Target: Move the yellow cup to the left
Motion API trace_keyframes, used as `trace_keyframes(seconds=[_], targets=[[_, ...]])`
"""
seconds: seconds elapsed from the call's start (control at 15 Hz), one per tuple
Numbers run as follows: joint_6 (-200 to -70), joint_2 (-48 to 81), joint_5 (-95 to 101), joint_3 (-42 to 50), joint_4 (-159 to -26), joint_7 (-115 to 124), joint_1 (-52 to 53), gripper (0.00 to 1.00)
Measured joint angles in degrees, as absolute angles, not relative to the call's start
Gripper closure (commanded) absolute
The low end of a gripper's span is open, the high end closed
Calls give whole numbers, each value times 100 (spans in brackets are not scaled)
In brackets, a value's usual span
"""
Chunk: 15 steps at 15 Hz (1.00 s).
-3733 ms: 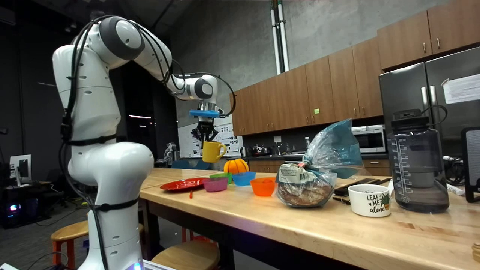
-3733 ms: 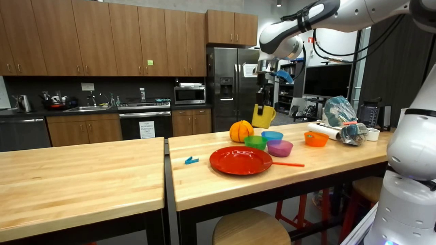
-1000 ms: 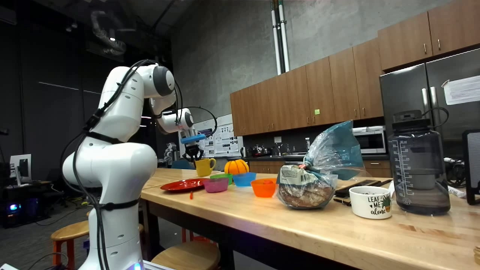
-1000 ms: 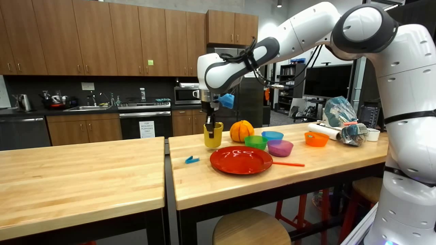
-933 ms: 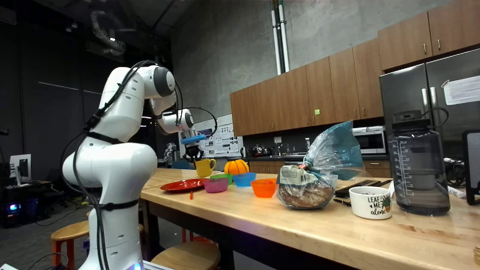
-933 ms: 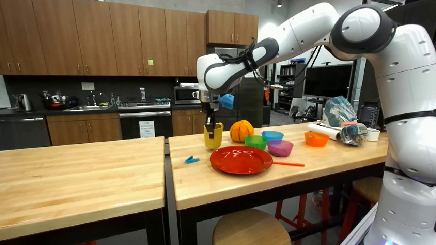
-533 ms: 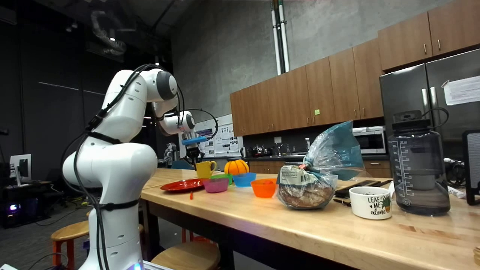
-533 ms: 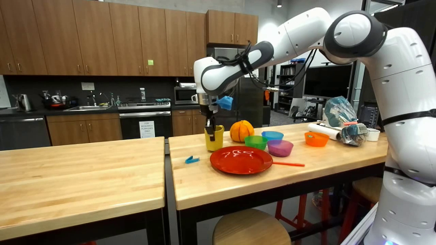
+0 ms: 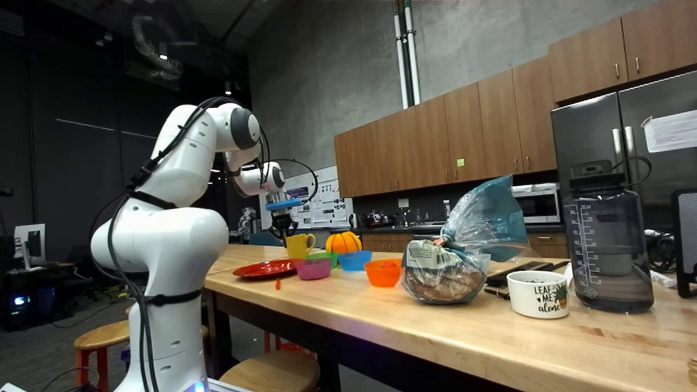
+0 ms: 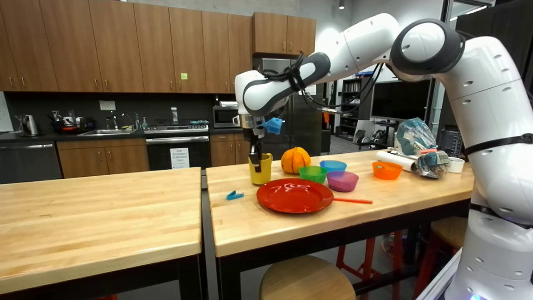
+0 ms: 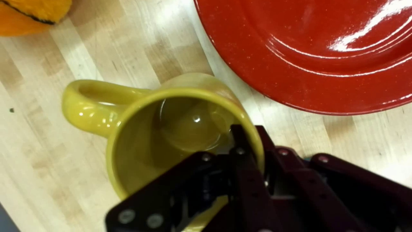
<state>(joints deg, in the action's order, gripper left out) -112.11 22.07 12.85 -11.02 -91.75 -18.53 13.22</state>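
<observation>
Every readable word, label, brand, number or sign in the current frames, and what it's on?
"LEAF ME alone": white container
"FOR RESEARCH PURPOSES ONLY": paper sign on the oven
Too small or blurred to read: markings on the bottle; label on the bag; paper on the fridge; notice above the sink; posters; print on the white object near the bottle.
Yellow cup: no text visible.

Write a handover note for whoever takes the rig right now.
Pincer: shut on the wall of the glossy yellow cup with a loop handle, one finger inside, one outside.
Cup: left of the orange plush pumpkin in both exterior views, apart from the round red plate; base contact with the pale wooden table unclear.
Done: cup gripped, already left of the pumpkin.
To do: likely lower if needed, open, back away.
</observation>
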Motion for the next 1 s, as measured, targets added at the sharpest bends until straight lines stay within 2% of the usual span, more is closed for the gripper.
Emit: trace_keyframes(seconds=[0.6, 0.67, 0.73, 0.8, 0.93, 1.0], targets=[[-11063, 2322, 1285, -1097, -9027, -1852, 1318, 96], [-11042, 2325, 1285, -1094, -9027, -1852, 1315, 82], [-11021, 2326, 1285, -1090, -9026, -1852, 1312, 77], [-11003, 2325, 1284, -1084, -9021, -1852, 1309, 60], [-10978, 2320, 1284, -1076, -8956, -1852, 1291, 46], [-10971, 2315, 1283, -1071, -8914, -1852, 1280, 43]])
